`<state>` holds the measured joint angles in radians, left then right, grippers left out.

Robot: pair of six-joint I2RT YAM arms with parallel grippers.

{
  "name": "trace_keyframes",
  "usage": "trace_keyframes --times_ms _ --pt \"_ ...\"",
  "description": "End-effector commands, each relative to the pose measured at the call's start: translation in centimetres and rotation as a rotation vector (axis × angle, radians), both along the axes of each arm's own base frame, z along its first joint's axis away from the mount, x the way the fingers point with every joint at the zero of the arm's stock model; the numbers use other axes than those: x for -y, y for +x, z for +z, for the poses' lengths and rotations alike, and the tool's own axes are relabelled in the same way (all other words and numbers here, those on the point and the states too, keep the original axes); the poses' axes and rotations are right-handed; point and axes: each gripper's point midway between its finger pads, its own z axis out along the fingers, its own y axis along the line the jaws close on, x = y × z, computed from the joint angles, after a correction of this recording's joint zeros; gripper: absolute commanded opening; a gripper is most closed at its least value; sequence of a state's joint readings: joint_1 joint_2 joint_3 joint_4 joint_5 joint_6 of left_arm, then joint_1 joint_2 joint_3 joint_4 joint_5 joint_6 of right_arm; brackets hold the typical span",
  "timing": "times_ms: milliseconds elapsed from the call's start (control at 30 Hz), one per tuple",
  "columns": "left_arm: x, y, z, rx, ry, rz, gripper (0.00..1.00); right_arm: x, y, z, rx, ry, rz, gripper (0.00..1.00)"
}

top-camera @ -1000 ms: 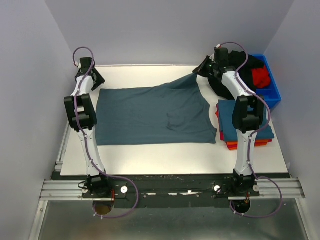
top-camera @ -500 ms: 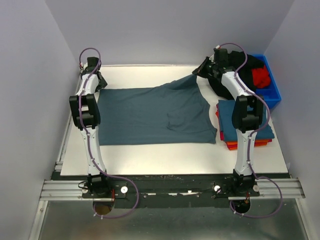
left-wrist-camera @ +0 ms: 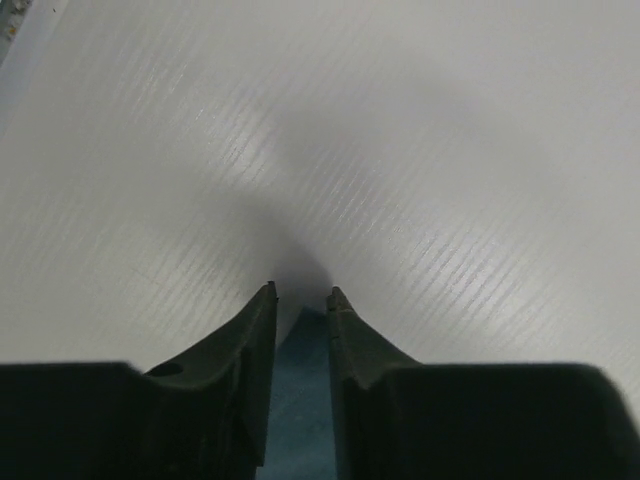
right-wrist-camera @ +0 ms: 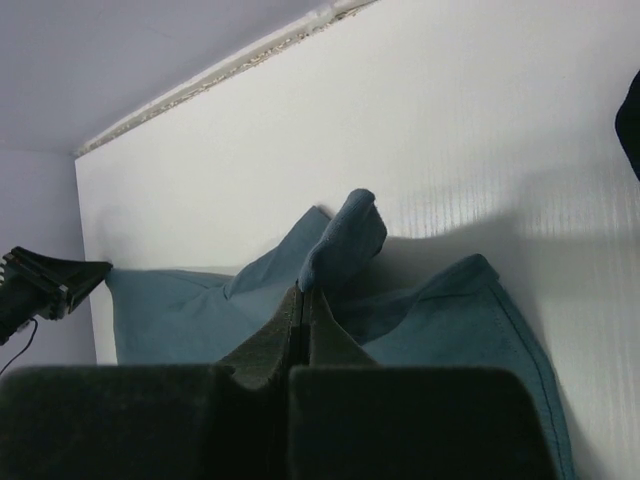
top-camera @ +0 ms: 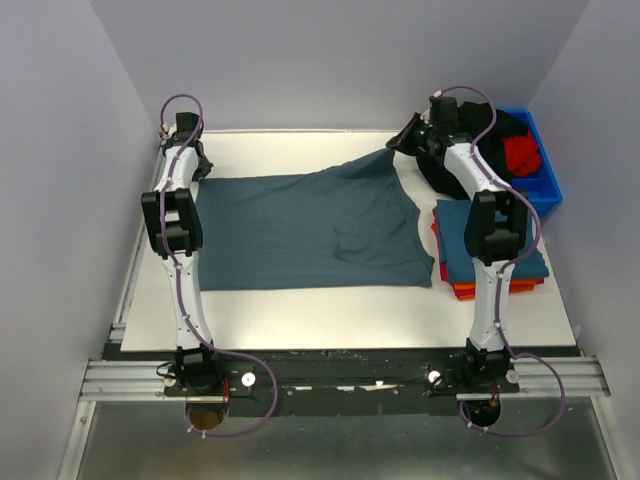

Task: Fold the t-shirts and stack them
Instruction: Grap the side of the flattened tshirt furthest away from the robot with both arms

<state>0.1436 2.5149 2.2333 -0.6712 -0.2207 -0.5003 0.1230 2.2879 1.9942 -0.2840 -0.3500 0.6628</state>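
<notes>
The slate teal-blue t-shirt (top-camera: 300,230) lies spread flat across the middle of the tabletop (top-camera: 330,305), its long side running left to right. At its far-left corner the left gripper (left-wrist-camera: 301,292) is low over the tabletop, fingers (left-wrist-camera: 255,330) parted by a narrow gap with the tip of the cloth between them. The right gripper (right-wrist-camera: 303,292) has its fingers clenched on the shirt's far-right corner, which it holds raised off the tabletop. A stack of folded shirts (top-camera: 530,262) sits by the right edge, teal-blue on top, red and orange beneath. In the far-right corner, a blue bin (top-camera: 545,185) holds a red shirt (top-camera: 522,152) and black cloth (top-camera: 505,125).
</notes>
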Motion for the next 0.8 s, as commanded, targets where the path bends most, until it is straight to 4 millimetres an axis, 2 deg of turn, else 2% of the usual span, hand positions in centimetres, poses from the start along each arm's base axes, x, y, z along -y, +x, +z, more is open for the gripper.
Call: trace_keyframes --times_ms 0,67,133,400,533,633,767 --pt "0.6 -0.8 -1.9 -0.066 -0.026 -0.023 0.20 0.4 0.3 0.6 0.016 0.017 -0.001 0.01" --pt "0.7 -0.9 -1.7 -0.056 -0.025 -0.025 0.07 0.4 0.2 0.5 0.014 0.015 -0.003 0.01" --pt "0.6 -0.9 -1.2 -0.038 -0.017 -0.021 0.01 0.5 0.2 0.5 0.011 0.016 -0.006 0.01" --pt "0.9 -0.2 0.4 0.017 -0.022 -0.042 0.00 0.5 0.4 0.9 0.021 0.017 0.002 0.01" --pt "0.3 -0.2 2.4 0.070 0.010 -0.028 0.00 0.6 0.3 1.4 0.027 0.013 0.001 0.01" --pt "-0.3 -0.5 3.4 0.104 0.032 -0.015 0.00 0.6 0.2 1.2 0.021 0.013 0.003 0.01" --pt "0.0 -0.4 4.0 0.139 0.017 -0.024 0.00 0.6 0.0 0.9 0.011 0.013 0.002 0.01"
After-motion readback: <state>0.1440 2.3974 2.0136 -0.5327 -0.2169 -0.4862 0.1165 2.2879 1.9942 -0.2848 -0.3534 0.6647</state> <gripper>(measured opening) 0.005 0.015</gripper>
